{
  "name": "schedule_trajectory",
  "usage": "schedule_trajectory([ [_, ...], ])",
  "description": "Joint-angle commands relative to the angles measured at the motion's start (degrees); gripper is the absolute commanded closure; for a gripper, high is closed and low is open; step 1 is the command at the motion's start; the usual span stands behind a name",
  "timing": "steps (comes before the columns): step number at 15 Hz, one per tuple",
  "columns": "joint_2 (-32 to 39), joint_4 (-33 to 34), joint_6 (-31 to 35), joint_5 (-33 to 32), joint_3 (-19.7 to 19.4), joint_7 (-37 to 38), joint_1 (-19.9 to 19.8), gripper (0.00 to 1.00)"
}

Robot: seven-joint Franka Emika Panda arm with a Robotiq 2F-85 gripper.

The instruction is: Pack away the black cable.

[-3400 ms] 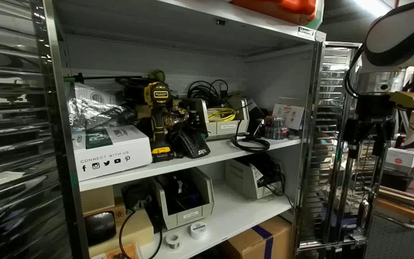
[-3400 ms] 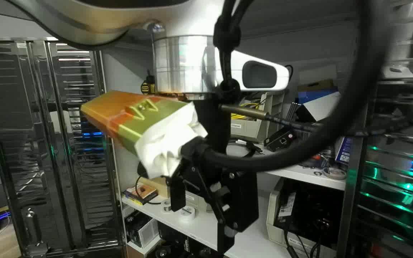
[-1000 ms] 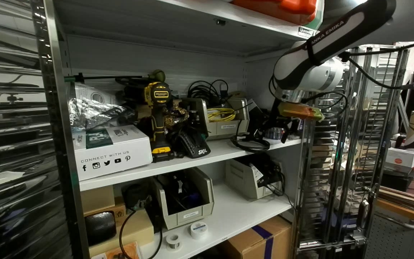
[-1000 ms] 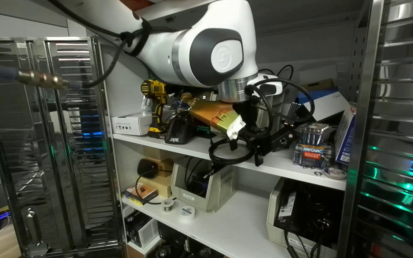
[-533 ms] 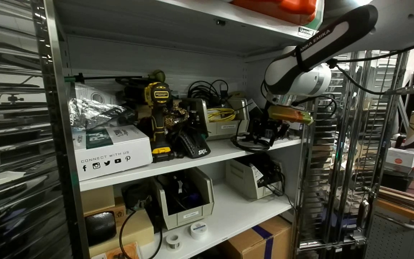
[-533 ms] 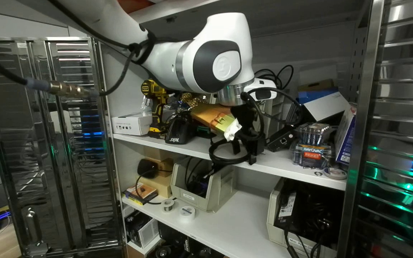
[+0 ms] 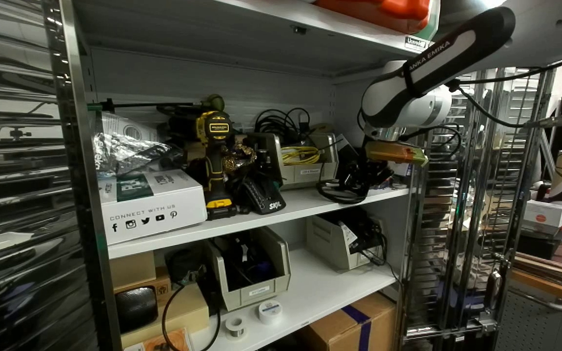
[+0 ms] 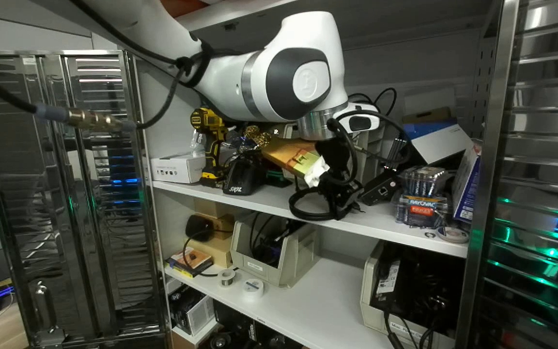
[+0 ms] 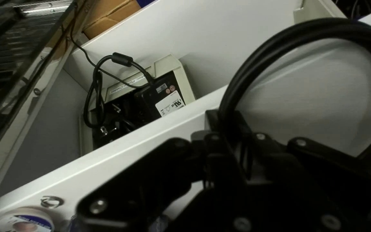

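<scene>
The black cable, a thick coiled loop (image 8: 305, 214), lies at the front edge of the upper shelf; in an exterior view it shows as a dark ring (image 7: 342, 200). My gripper (image 8: 339, 208) has come down at one side of this ring and is shut on it. From the wrist view, the cable (image 9: 241, 77) runs into the narrow gap of the gripper (image 9: 226, 124), pinched between the fingertips, and arches away to the right. Whether the loop still touches the shelf I cannot tell.
Below stand a bin of power cables (image 8: 367, 310) and another cable bin (image 8: 255, 269). Close by on the upper shelf are a black box (image 8: 378, 191), a battery pack (image 8: 422, 206), a tool (image 8: 241, 179) and a bin with yellow cable (image 7: 305, 174). The shelf edge (image 9: 159, 135) runs under the gripper.
Since the oldest frames my arm has swung in over the upper shelf and lowered. Over the last half second the jaws have closed on the cable, and the loop has shifted slightly with the gripper.
</scene>
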Motion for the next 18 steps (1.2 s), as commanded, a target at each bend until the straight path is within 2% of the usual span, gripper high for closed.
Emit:
schedule_trajectory([
  [1, -0.32, 0.44, -2.87, -3.08, -0.65, 1.28, 0.55, 0.92],
  [7, -8.51, -8.93, 0.97, -3.49, 0.38, -3.81, 0.42, 0.92],
  [11, -14.62, -14.85, 6.25, -0.08, 1.48, -7.80, 0.46, 0.93],
  [15, -17.95, -15.54, 12.56, 4.74, 2.75, -12.56, 1.65, 0.94],
  [18, -16.80, -12.21, 17.82, 6.17, 3.47, -13.50, 2.78, 0.94],
])
